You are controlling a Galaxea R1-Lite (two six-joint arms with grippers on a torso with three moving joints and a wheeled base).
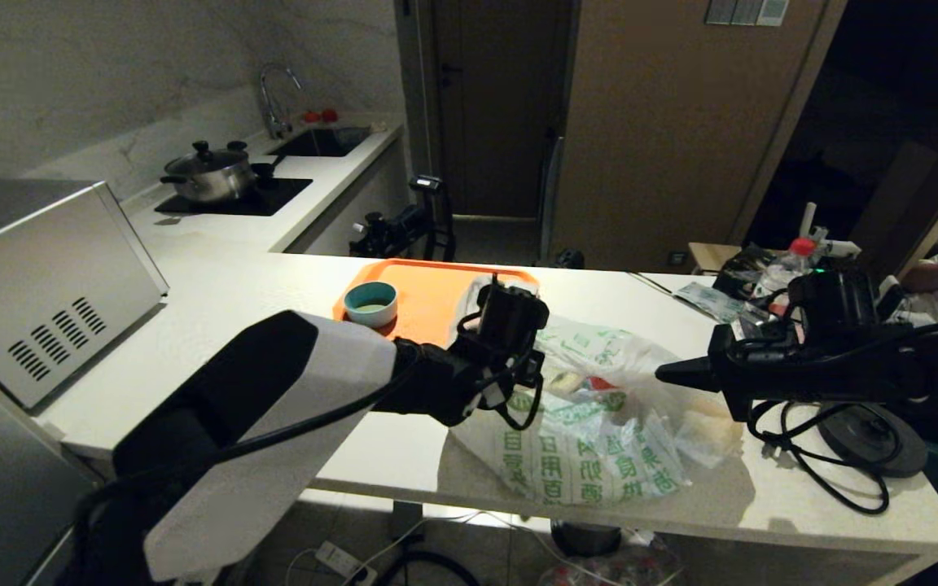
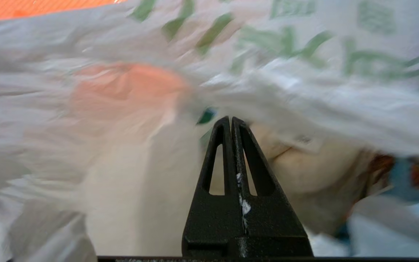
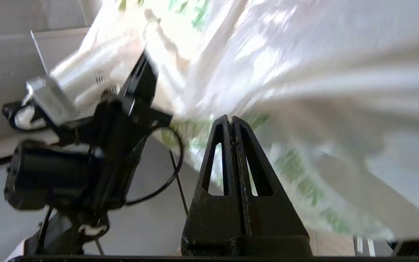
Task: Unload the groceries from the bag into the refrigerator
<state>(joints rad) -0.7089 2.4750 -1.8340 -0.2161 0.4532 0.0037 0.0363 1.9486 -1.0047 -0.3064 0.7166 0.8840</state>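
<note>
Left hand (image 2: 231, 122) pressed together inside bag (image 1: 591, 456), right hand (image 3: 231, 120) together beside bag, wrist view showing pale lump (image 2: 315, 174).

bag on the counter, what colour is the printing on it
Green characters on the translucent white bag, clearest in the head view.

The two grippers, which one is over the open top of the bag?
The left gripper. Shut, it reaches over the bag mouth from the tray side, while the right gripper, also shut, stays at the bag's right edge.
</note>
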